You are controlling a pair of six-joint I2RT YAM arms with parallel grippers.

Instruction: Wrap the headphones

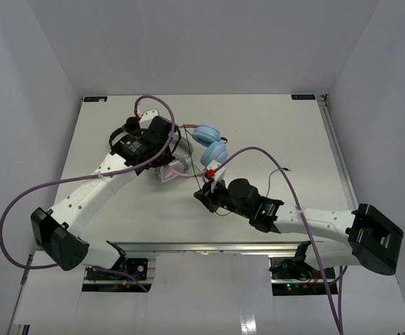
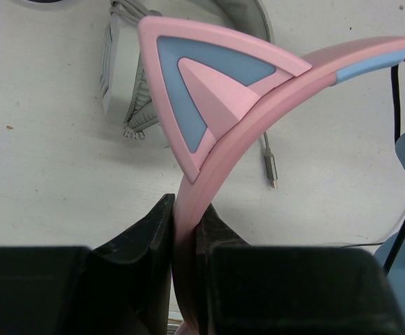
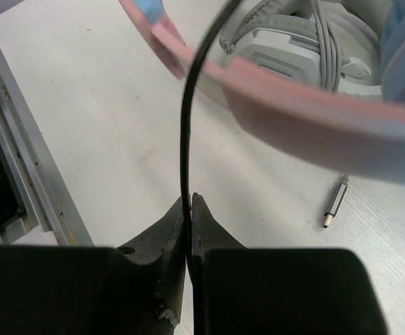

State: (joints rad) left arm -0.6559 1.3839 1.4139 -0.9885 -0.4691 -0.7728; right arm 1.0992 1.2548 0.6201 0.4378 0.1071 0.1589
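The headphones [image 1: 209, 143] are held up in the air over the middle of the table [image 1: 286, 132], a little left of centre and well clear of all four edges. Their two light blue ear cups [image 1: 216, 151] sit on the right-hand side, with one cup closer to the far edge than the other. The pink headband [image 2: 251, 122] curves away from them toward the left edge.

The left gripper [image 2: 186, 209] is clamped on the headband, one black finger pressed against each face of the pink band just below the cat ear [image 2: 216, 77]. The ear's blue inset faces the left wrist camera.

The right gripper [image 3: 189, 202] is on the near-edge side of the headphones. Its fingers are pinched together on the thin dark cable [image 3: 185, 132], which rises out of them toward the headband above. Where the cable joins an ear cup is not clear from these views.

A grey-white headset [image 3: 286, 49] rests on the table behind the pink band, probably partly under it. Its small metal plug [image 2: 271, 167] lies flat on the table surface beside the band. The metal rail [image 3: 21, 139] along the table's edge shows at the left of the right wrist view.
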